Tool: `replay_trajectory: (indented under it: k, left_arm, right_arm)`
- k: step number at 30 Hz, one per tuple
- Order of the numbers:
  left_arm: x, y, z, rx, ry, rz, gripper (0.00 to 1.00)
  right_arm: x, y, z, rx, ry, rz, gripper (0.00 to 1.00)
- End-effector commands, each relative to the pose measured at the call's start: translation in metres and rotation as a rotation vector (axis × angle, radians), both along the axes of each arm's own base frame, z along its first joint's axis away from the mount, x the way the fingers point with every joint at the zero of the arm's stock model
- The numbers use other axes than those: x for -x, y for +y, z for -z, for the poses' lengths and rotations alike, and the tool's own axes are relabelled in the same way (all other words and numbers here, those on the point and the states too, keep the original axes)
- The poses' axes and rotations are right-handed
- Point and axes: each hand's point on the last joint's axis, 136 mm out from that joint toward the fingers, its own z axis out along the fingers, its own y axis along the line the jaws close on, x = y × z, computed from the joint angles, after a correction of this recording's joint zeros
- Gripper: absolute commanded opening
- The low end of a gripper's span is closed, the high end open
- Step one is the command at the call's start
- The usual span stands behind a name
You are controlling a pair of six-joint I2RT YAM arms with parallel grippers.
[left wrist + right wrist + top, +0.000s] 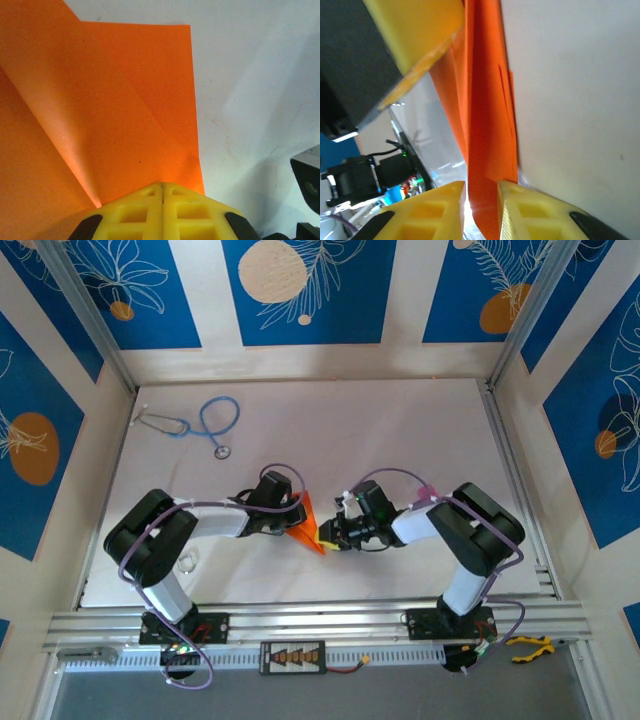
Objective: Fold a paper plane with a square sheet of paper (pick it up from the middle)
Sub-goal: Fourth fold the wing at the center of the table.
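Note:
The square sheet of paper is bright orange and folded into a creased, pointed shape, lying on the table between the two arms. My left gripper is shut on it. In the left wrist view the yellow fingertips meet on the paper's lower edge, and the creased orange sheet spreads away from them. My right gripper faces it from the right. Its yellow jaws stand apart, with the paper's folded edge loosely between them. A left finger shows beyond.
A blue stethoscope lies at the back left of the white table. A small clear object sits by the left arm's base. Aluminium rails run along the near edge, with yellow-handled pliers at the right.

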Motion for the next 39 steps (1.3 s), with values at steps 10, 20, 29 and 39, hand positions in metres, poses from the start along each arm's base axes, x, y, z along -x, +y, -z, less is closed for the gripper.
replay_trajectory:
  k: [10,20,29,39]
  left_arm:
    - [0.012,0.003,0.013,-0.041,0.055,0.029,0.05]
    - [0.012,0.003,0.012,-0.037,0.053,0.025,0.05]
    - [0.013,0.006,0.013,-0.044,0.056,0.021,0.05]
    - [0.014,0.007,0.016,-0.046,0.061,0.021,0.05]
  right_arm:
    - [0.017,-0.012,0.017,0.319,-0.107,-0.08,0.27]
    - [0.023,-0.016,0.026,0.406,-0.113,-0.1,0.12]
    - [0.021,-0.017,0.008,0.226,-0.063,-0.05,0.09]
    - [0.005,-0.004,-0.044,0.061,-0.127,-0.059,0.17]
